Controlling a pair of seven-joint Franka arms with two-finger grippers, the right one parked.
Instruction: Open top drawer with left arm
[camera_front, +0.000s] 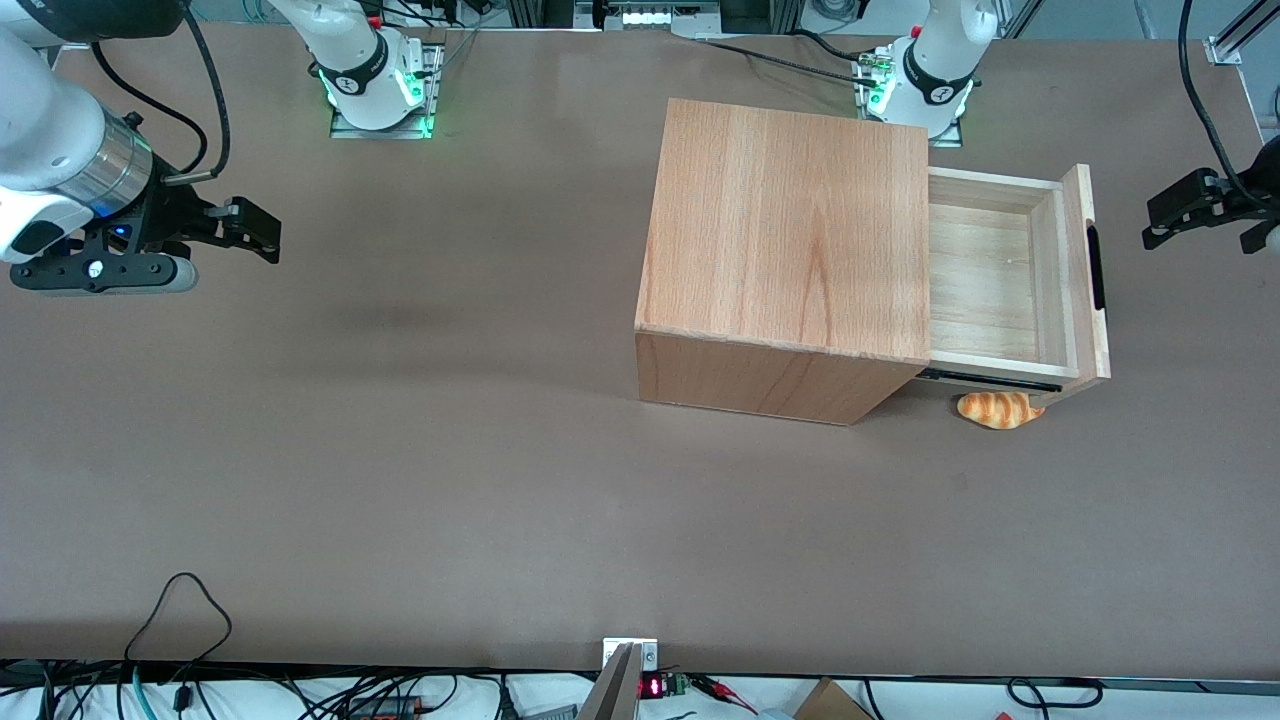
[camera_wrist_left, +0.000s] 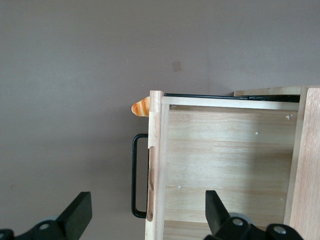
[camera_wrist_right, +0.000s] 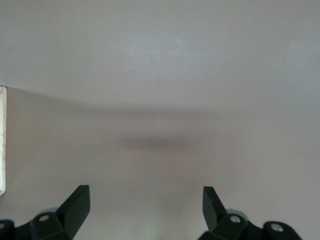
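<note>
Pale-wood top drawer stands pulled out, the left arm's pincer spread wide above its handle

One cabinet stands on the one worktop, with one drawer pulled out, bearing one black handle. One bread roll lies beside it. One pincer hangs near the drawer front, its two fingers spread apart.

We can read no text, label or brand anywhere; a small red-lit display at the counter edge shows illegible digits.
</note>
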